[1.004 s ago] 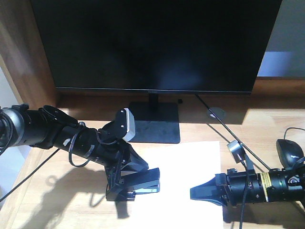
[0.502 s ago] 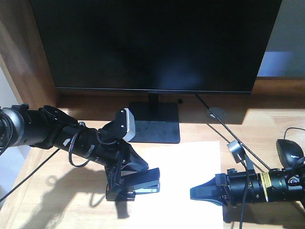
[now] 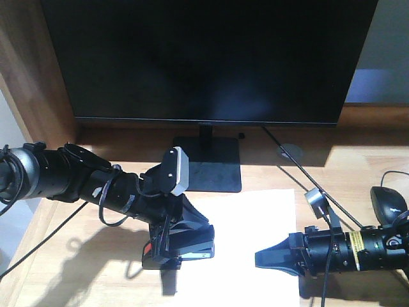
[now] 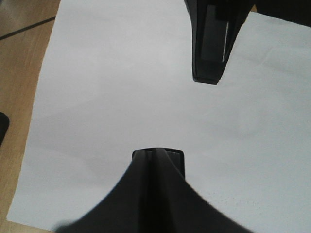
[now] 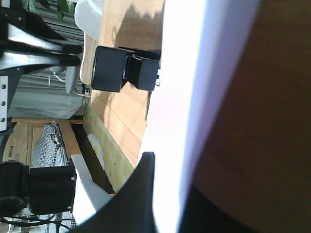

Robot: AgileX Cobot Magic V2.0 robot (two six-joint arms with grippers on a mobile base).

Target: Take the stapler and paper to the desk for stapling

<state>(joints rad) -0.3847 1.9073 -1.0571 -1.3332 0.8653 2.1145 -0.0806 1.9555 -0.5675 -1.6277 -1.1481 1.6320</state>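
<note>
The left gripper [image 3: 181, 238] has shifted slightly rightward within the last second, over the stapler [image 3: 185, 251] at the left edge of the paper [image 3: 246, 243], which lies flat on the tabletop [image 3: 77, 268] in front of the monitor [image 3: 204, 61]. Its closed fingers are on or just above the stapler's top, an orange patch now showing at its near-left end. The left wrist view looks straight across the white sheet. The right gripper [image 3: 271, 259] holds the paper's right edge between its fingers, unmoved. With both items on the tabletop, the fetching looks nearly done; lining the stapler's mouth over the sheet's edge appears to remain.
</note>
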